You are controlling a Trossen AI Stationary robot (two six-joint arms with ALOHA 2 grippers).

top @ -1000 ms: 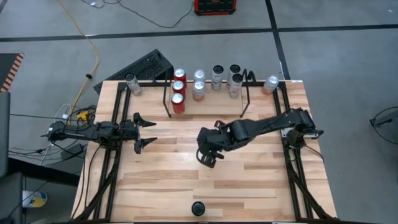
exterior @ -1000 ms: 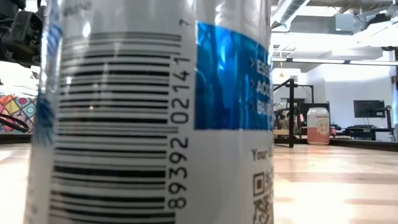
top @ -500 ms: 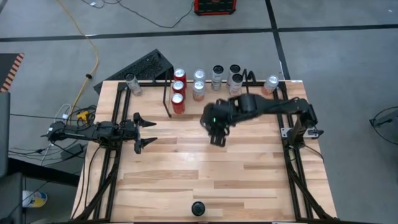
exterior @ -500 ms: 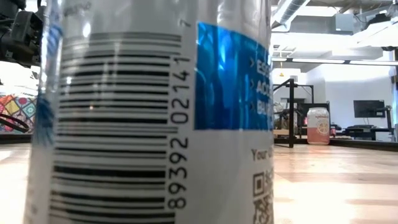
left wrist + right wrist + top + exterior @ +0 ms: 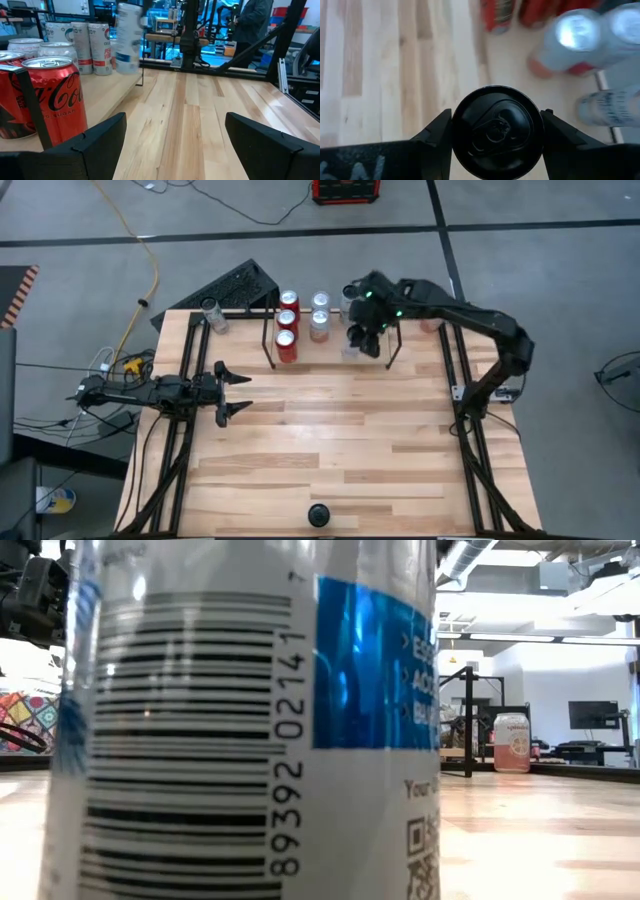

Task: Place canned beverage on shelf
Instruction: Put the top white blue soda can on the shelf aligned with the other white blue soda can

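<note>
The right gripper (image 5: 364, 340) hangs over the right part of the shelf (image 5: 270, 330) at the far edge of the table (image 5: 330, 450), its jaws clamped on a can (image 5: 496, 131) held upright, one finger on each side of the black lid. Seen from the right wrist, the can sits squarely between the two fingers (image 5: 432, 137), its long axis running straight down toward the shelf floor. In the view from above the arm covers most of the can, so its exact spot above the rack cannot be read.

Below and beside it stand the cans already shelved: red cans (image 5: 287, 340) in a column at the left end, silver cans (image 5: 320, 320) next to them, and black tops (image 5: 349, 295) at the far side near the gripper. The wrist view shows blurred silver tops (image 5: 577, 32) just beyond the held can, so the free slot appears to lie on the near side of those, right of the middle.

The left gripper (image 5: 232, 388) waits well apart at the table's left, jaws wide apart and empty, pointing across the boards toward the rack. The right arm is plainly the one placed for the set-down; what matters is lowering the can vertically without knocking its neighbours.

A further can (image 5: 230, 720) stands close against the low camera.
</note>
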